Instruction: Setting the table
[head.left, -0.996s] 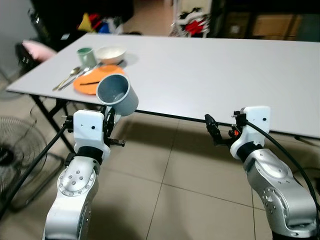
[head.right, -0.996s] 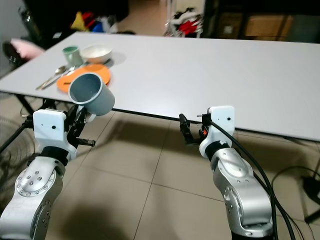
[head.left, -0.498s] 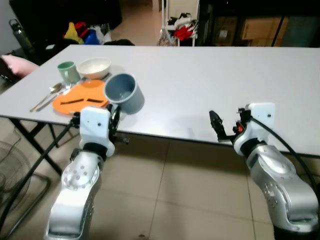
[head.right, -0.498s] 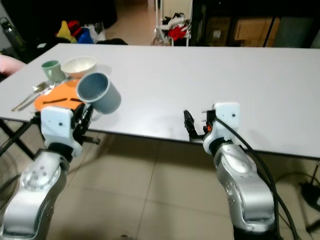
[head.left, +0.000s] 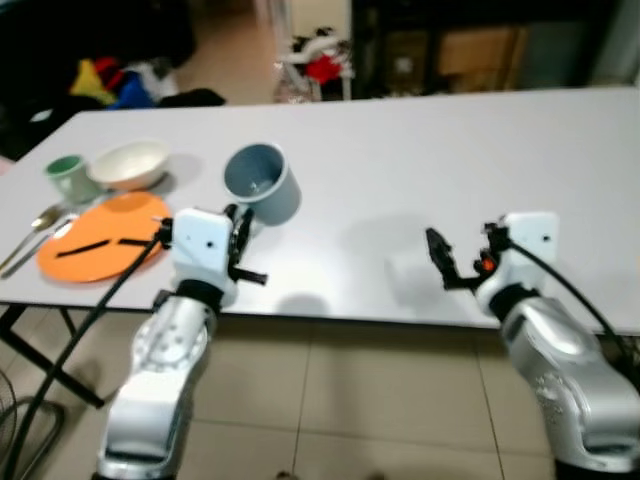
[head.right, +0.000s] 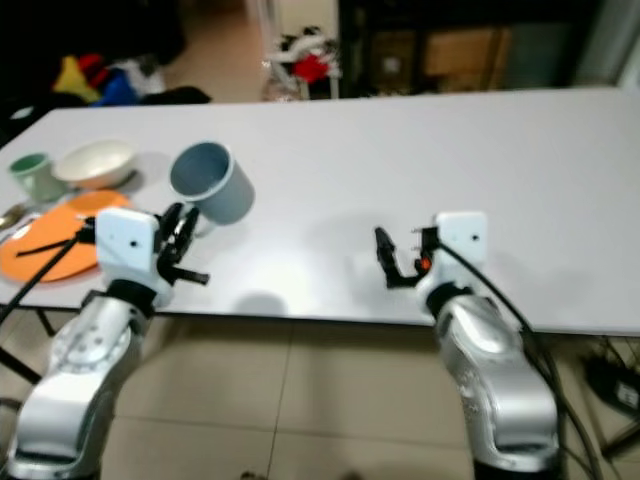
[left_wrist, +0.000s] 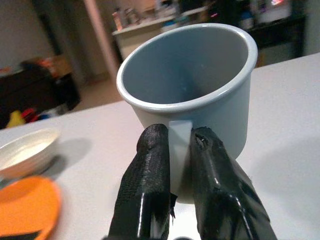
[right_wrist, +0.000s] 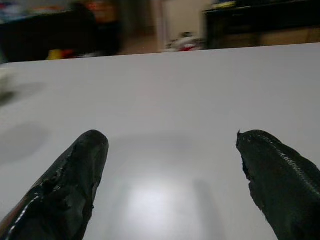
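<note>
The blue-grey mug (head.left: 262, 183) hangs tilted above the white bench (head.left: 400, 160), its handle clamped in the left claw (left_wrist: 172, 150). Right claw (right_wrist: 170, 185) hovers apart over bare bench. Orange plate (head.left: 100, 235), cream bowl (head.left: 128, 165) and green cup (head.left: 68, 177) sit at the bench's left end.

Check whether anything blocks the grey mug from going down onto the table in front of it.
Nothing visible does. The left gripper pinches the grey mug by its handle above bare white table. The orange plate, white bowl and green cup sit off to the robot's left.
</note>
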